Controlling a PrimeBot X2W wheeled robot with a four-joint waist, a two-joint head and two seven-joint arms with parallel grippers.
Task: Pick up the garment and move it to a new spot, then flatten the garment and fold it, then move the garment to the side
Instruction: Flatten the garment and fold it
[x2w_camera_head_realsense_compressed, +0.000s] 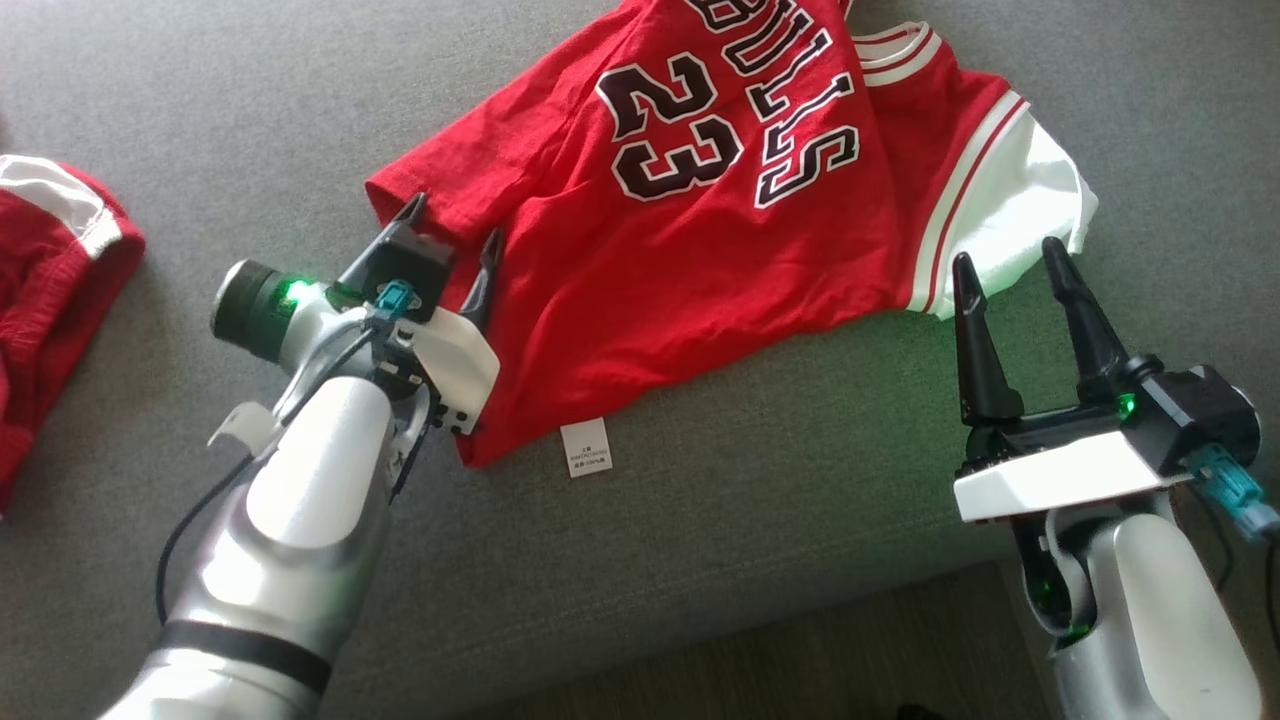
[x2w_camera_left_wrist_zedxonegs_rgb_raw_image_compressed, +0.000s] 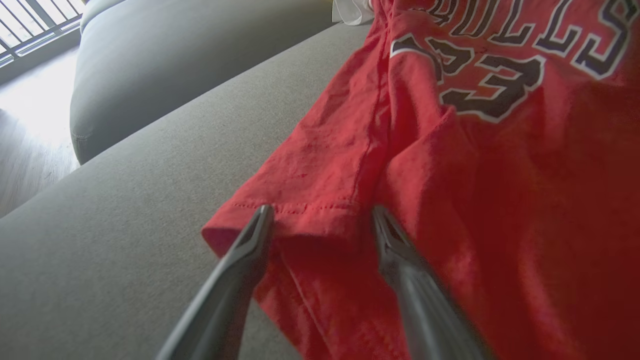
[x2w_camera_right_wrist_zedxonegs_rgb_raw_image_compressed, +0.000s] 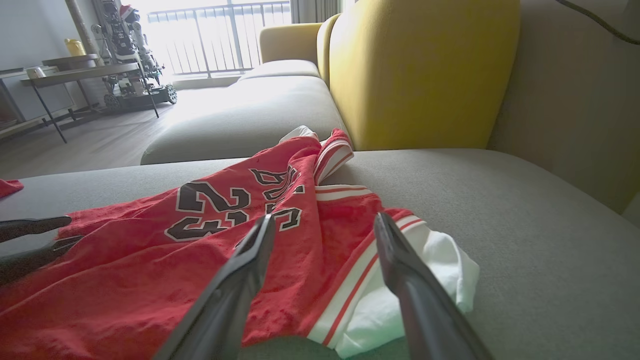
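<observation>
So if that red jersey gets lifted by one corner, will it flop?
Likely floppy: the red knit number-23 jersey lies creased and folded over. Probably light, as its thin hem buckles on the grey fabric sofa.

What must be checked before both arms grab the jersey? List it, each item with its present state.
1. Left gripper jaws apart: ok.
2. Left gripper lined up on the jersey hem: ok, both tips sit at the stitched edge in the left wrist view.
3. Right gripper jaws apart: ok.
4. Right gripper touching the white sleeve: not ok.
5. Jersey lying flat on the sofa seat: not ok, creased and bunched.
6. Other red garment lying apart from the jersey: ok.
</observation>
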